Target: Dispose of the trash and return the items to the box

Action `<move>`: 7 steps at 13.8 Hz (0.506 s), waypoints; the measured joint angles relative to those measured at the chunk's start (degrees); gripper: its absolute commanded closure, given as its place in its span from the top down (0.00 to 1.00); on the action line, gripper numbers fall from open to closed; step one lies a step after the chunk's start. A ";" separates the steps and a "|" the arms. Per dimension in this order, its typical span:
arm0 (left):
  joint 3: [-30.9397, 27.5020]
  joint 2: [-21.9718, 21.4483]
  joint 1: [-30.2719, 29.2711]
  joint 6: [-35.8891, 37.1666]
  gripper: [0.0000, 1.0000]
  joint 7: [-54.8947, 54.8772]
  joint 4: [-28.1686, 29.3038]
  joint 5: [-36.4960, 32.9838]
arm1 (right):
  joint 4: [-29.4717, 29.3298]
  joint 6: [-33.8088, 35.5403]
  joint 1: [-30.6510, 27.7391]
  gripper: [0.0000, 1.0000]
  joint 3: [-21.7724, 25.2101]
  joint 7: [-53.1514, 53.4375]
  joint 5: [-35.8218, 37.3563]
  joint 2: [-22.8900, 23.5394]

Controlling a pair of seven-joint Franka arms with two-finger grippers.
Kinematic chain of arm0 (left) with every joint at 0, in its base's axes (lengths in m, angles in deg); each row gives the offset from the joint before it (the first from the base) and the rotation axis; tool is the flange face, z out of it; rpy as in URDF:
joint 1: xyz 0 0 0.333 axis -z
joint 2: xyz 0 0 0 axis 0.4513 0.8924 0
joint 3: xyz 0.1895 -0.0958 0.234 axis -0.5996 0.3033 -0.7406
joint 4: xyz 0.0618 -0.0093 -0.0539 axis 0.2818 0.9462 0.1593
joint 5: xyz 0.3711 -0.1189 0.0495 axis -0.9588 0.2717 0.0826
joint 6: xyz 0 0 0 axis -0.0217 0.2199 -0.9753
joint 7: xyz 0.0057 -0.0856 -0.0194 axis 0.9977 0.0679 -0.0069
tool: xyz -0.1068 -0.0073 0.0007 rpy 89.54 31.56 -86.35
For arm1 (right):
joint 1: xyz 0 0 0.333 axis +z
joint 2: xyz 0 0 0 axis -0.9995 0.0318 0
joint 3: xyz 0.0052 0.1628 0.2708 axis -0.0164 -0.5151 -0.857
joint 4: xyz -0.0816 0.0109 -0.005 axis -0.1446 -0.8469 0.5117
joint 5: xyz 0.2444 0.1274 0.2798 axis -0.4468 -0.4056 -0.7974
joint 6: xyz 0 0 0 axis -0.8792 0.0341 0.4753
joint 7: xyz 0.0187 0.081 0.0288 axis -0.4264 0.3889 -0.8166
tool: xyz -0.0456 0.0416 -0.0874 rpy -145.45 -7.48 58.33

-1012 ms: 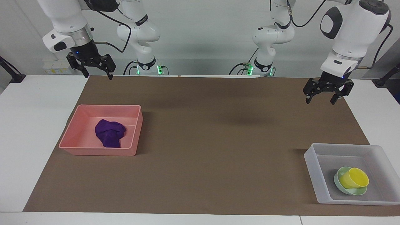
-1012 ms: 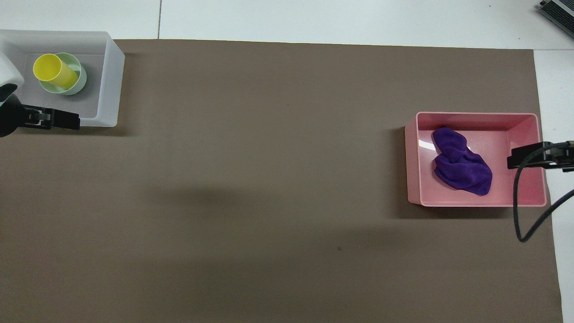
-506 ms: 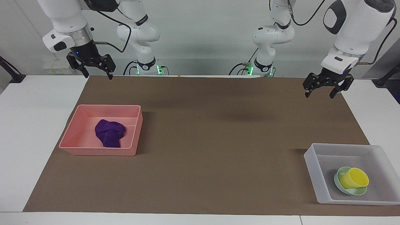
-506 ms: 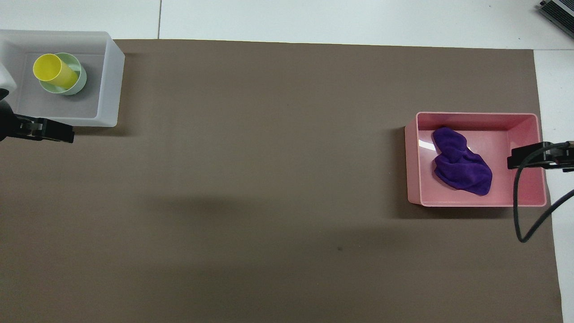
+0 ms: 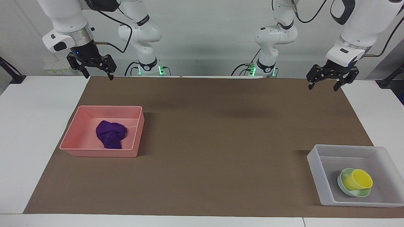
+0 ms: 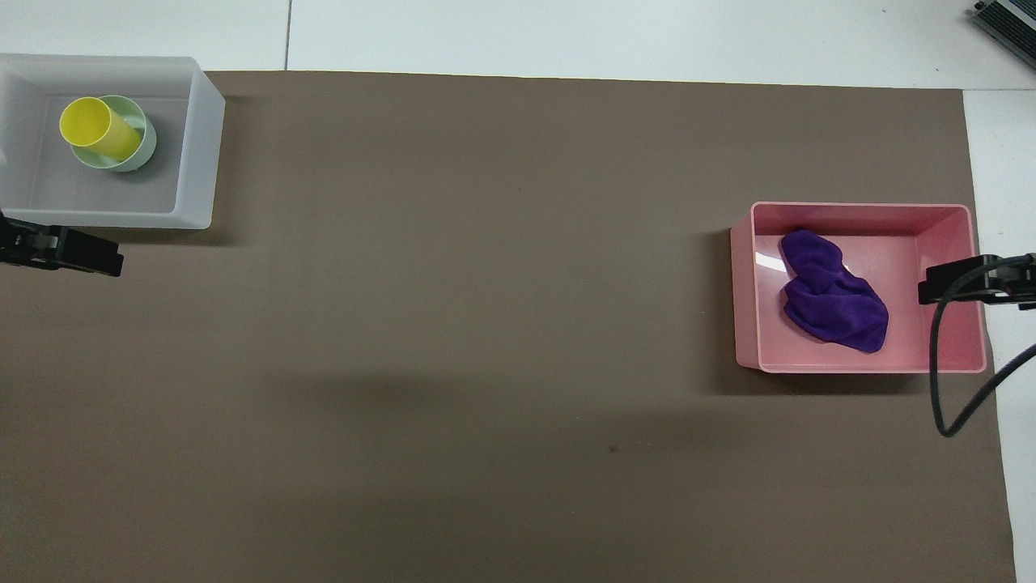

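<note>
Purple rag (image 5: 110, 134) in pink bin (image 5: 75, 134); both views show left gripper (image 5: 325, 84), right gripper (image 5: 98, 74) spread, empty

Two robot arms with glossy white rounded shells built from thick tubular segments. Dark grey or black oval patches mark the big joints. A silver metal ring sits at each wrist, above a short black section with a small blue light. Each arm ends in a black, angular two-fingered tool: the left tool (image 5: 328, 82) and the right tool (image 5: 94, 70), both with thin, dark fingers. Black cables loop along the arms and hang from the wrists. Green lights glow at the two arm bases, where more black cables gather.
</note>
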 measured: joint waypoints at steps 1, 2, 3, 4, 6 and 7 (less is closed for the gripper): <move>-1.59 -0.01 1.46 0.39 1.00 0.00 -0.24 0.66 | -0.02 0.00 0.00 1.00 0.00 0.01 0.00 0.04; -3.72 -0.01 3.25 0.93 1.00 0.00 -0.77 1.19 | -0.02 0.00 0.00 1.00 0.00 0.01 0.00 0.07; -5.58 -0.02 4.72 1.50 1.00 -0.04 -1.35 1.45 | -0.02 0.00 -0.01 1.00 0.00 0.02 0.00 0.09; -6.58 -0.02 5.34 2.09 1.00 -0.09 -1.77 1.51 | -0.02 0.00 -0.02 1.00 0.00 0.02 0.00 0.10; -6.87 0.00 5.19 2.42 1.00 -0.12 -1.98 1.52 | -0.02 0.00 -0.02 1.00 0.00 0.02 0.00 0.11; -6.84 0.06 5.20 2.45 1.00 -0.13 -1.98 1.52 | -0.02 0.00 -0.05 1.00 0.00 0.02 0.00 0.12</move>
